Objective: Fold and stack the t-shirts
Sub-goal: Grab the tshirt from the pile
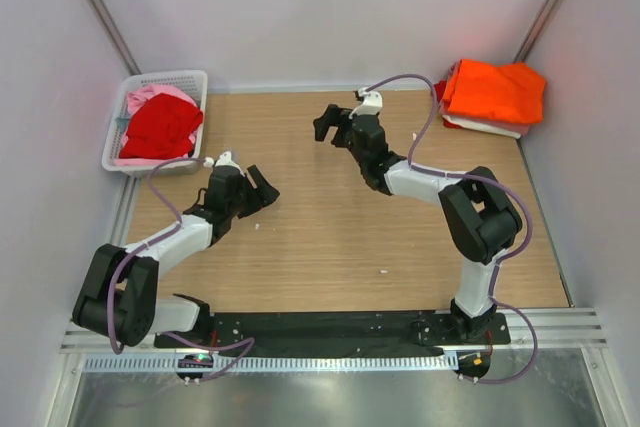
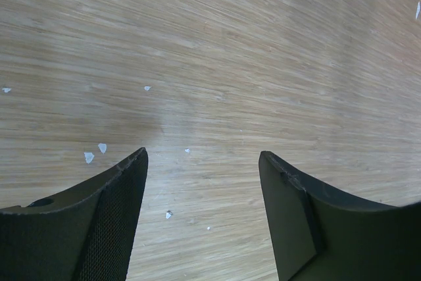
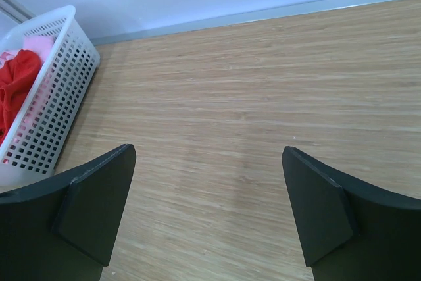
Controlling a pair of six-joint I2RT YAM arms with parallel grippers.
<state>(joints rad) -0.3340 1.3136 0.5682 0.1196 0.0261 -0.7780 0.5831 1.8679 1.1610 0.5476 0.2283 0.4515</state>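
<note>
Lying crumpled in the white basket [image 1: 165, 76], the red t-shirt [image 1: 160, 128] looks soft, light and limp; better pinch a top fold. Left gripper [image 1: 258, 189] and right gripper [image 1: 326, 125] gape wide, holding nothing.

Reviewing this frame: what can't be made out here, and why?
Top view: the pink tee in the basket is mostly covered by the red tee, so how many shirts lie there is unclear.
Top view: under the orange tee, only edges of red, pink and white tees show; the stack count is hidden.
Right wrist view: the basket is cut off by the left edge.
Left wrist view: white specks on the table are too small to identify.
</note>
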